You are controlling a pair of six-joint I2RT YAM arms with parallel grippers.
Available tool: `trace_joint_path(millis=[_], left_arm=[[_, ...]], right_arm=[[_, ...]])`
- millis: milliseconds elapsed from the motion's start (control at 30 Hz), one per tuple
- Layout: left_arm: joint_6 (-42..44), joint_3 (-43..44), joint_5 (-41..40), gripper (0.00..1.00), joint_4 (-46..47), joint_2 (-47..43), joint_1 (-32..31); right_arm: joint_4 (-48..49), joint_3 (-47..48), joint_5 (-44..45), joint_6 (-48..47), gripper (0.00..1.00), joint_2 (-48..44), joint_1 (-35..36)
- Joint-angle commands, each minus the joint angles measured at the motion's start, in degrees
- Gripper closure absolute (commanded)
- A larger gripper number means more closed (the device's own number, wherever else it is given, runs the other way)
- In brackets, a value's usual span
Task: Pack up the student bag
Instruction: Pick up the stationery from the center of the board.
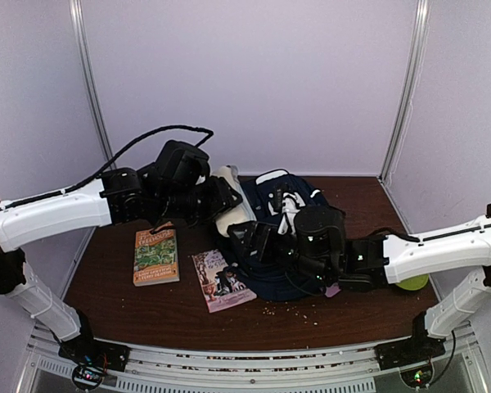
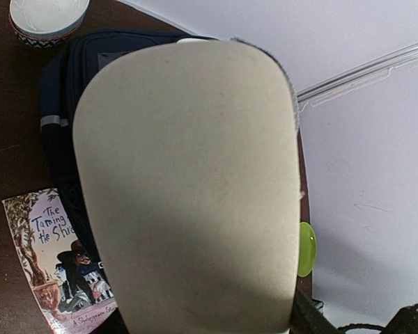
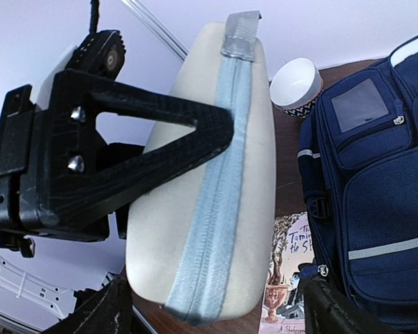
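**Student bag** (image 3: 376, 202): navy-blue fabric backpack with white stripes and zipped front pockets. It lies flat on the tabletop (image 1: 131, 315), centre-rear, partly under the right arm.

**Left hand** (image 1: 221, 199): closed on a beige zip case (image 3: 247, 174). The right wrist view shows one black finger (image 3: 160, 139) pressed flat to the case's side. The case is oval with a light-blue zipper band along its edge. It is held off the tabletop, just beside the bag's left side.

**Right hand** (image 1: 245, 237): fingers spread wide and holding nothing. In its own wrist view the lower end of the case shows between the two fingers, and whether it touches either one cannot be told.

**Bowl** (image 3: 296, 83): white with a dark patterned rim. It stands on the tabletop near one end of the bag.

**Paperback, "The Taming of the Shrew"** (image 1: 222, 280): flat, cover up, touching or just beside the bag's near-left edge.

**Green-covered book** (image 1: 155, 255): flat, left of the paperback and apart from it.

**Lime-green round object** (image 1: 413, 282): at the right of the tabletop, partly hidden by the right forearm.

**Tabletop**: dark brown wood, with pale crumbs scattered along its near edge.
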Motion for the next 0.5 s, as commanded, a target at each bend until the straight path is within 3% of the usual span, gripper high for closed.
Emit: trace_joint_path(millis=[0, 133, 367, 467], left_arm=[[-2.0, -0.5, -1.0, 0.43, 7.4, -2.6, -0.3], [-2.6, -0.5, -0.5, 0.43, 7.4, -2.5, -0.7], [-2.6, -1.0, -0.9, 0.43, 7.8, -3.2, -0.7], [-2.6, -1.0, -0.4, 0.43, 8.1, -3.2, -0.7]], right_arm=[[1.5, 1.5, -0.9, 2.1, 0.19, 0.7, -1.7], [3.7, 2.1, -3.0, 1.6, 0.27, 1.6, -2.6], [4.3, 3.8, -5.8, 0.8, 0.26, 3.6, -3.6], [4.6, 3.7, -5.8, 0.2, 0.34, 3.7, -3.7]])
